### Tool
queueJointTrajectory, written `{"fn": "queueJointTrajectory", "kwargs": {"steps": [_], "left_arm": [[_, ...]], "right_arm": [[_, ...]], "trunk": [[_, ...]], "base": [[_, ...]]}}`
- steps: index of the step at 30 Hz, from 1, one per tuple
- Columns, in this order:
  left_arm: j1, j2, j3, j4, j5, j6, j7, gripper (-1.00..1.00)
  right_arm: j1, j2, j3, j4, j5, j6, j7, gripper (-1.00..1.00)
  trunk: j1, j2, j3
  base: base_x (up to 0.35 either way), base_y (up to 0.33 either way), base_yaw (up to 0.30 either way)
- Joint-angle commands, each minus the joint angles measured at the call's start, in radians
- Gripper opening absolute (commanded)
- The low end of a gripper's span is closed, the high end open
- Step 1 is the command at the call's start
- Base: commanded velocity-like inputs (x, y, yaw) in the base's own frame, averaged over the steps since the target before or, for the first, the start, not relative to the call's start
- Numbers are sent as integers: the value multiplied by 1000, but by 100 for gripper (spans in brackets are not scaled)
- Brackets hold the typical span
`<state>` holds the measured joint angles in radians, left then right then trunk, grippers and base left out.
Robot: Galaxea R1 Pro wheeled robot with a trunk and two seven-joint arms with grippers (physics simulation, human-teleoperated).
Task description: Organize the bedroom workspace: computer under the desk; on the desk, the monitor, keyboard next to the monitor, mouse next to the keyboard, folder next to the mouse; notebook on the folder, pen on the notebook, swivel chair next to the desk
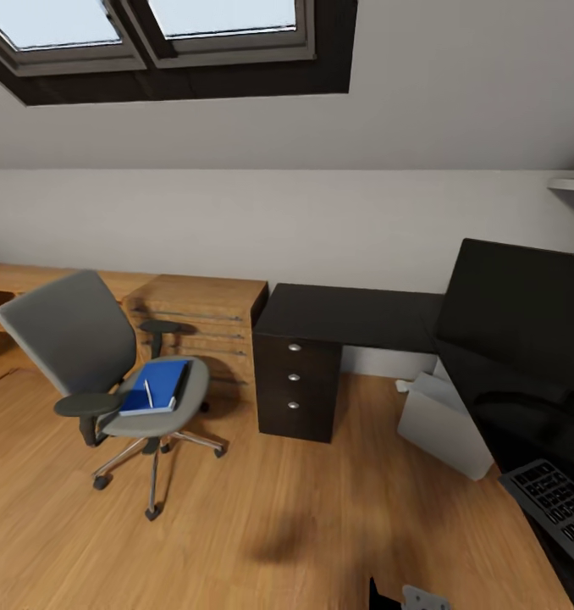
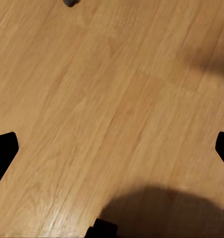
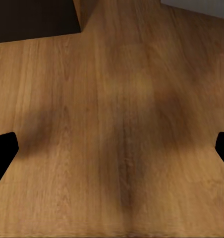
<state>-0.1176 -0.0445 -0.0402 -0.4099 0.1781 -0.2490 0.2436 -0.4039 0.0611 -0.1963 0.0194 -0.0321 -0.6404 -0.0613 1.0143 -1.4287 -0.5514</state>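
Nearest the head camera, a slim dark keyboard with grey keys [image 1: 556,508] lies on the glossy black L-shaped desk [image 1: 355,315] at the right edge of view, just in front of the wide flat black monitor [image 1: 520,309] standing on the same top. Below the desk, a boxy light grey computer tower [image 1: 439,424] rests on the wooden plank floor [image 1: 304,517], tilted, beside the dark drawer unit with three round silver knobs [image 1: 297,377]. Left of the drawer unit stands low wooden shelving [image 1: 206,322] against the white wall. Well apart from the desk, a grey padded swivel chair with black armrests and chrome five-star base [image 1: 84,339] faces right; a flat bright blue folder [image 1: 156,385] lies on its seat, carrying a slim white pen [image 1: 147,393] and, along its right edge, a thin dark strip that may be the notebook. Both wrist views look down on bare floor: the left gripper [image 2: 112,148] and the right gripper [image 3: 112,148] each hold nothing, fingertips spread wide at opposite frame edges.
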Motion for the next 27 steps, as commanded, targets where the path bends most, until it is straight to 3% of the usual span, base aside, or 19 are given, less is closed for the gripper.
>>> {"fn": "queueJointTrajectory", "kwargs": {"steps": [1,27], "left_arm": [[0,0,-4,0,9,-4,3,100],[0,0,-4,0,8,-5,3,100]], "right_arm": [[-1,0,0,2,-3,-4,-2,100],[-1,0,0,1,-2,0,-2,100]], "trunk": [[-5,7,2],[-104,189,84]], "base": [[-332,0,0],[-343,-66,0]]}}
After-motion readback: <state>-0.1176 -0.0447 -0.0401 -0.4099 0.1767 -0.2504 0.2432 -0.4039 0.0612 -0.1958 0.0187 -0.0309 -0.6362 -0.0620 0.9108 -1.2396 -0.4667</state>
